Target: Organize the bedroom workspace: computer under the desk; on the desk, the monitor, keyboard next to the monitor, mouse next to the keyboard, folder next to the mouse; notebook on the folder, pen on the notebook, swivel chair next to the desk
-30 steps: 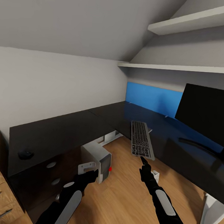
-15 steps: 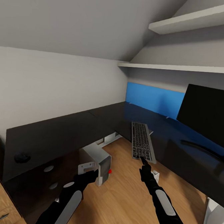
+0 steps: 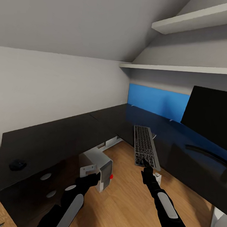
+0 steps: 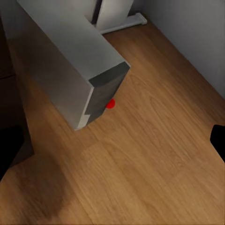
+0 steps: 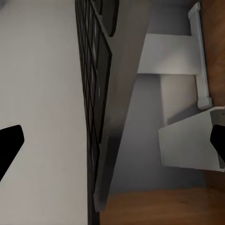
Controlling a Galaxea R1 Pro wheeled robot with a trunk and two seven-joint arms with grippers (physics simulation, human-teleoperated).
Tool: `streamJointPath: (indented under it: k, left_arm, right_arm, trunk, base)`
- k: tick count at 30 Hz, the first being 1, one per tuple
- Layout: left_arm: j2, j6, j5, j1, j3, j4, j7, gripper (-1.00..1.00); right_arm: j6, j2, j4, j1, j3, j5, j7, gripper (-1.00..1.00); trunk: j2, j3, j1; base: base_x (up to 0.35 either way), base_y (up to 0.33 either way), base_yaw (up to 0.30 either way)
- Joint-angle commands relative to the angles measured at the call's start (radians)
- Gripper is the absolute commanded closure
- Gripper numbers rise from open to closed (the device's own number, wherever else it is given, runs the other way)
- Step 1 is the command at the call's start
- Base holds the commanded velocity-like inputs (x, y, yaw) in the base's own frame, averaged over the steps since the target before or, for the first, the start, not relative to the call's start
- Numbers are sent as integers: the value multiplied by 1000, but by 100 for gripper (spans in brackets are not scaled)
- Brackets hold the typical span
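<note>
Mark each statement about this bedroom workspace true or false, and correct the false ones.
1. The keyboard lies fully flat in the middle of the desk. False: it is held up at the desk's edge by the right hand.
2. The mouse sits on the desk top. True.
3. The computer stands on the wooden floor. True.
4. The left hand holds the mouse. False: it holds nothing, near the computer.
5. The monitor lies on the floor. False: it stands on the desk.
</note>
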Motion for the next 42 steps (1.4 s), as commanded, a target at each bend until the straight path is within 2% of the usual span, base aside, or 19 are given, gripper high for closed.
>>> streamJointPath:
  k: [1, 28, 29, 42]
  left_arm:
    - [0, 1, 9, -1, -3, -1, 9, -100]
    - [1, 1, 10, -1, -5, 0, 9, -100]
    - [1, 1, 10, -1, -5, 0, 9, -100]
    - [1, 1, 10, -1, -5, 0, 9, -100]
  right_arm:
    - [10, 1, 0, -1, -5, -9, 3, -100]
    - [8, 1, 0, 0, -4, -8, 1, -100]
    - [7, 1, 0, -1, -4, -8, 1, 100]
    - [8, 1, 0, -1, -4, -9, 2, 100]
  trunk:
    - [-1, -1, 0]
    - [-1, -1, 0]
    - [-1, -1, 0]
    - [-1, -1, 0]
  base:
    - [13, 0, 0]
    - [44, 0, 0]
    - [0, 0, 0]
    - [0, 0, 0]
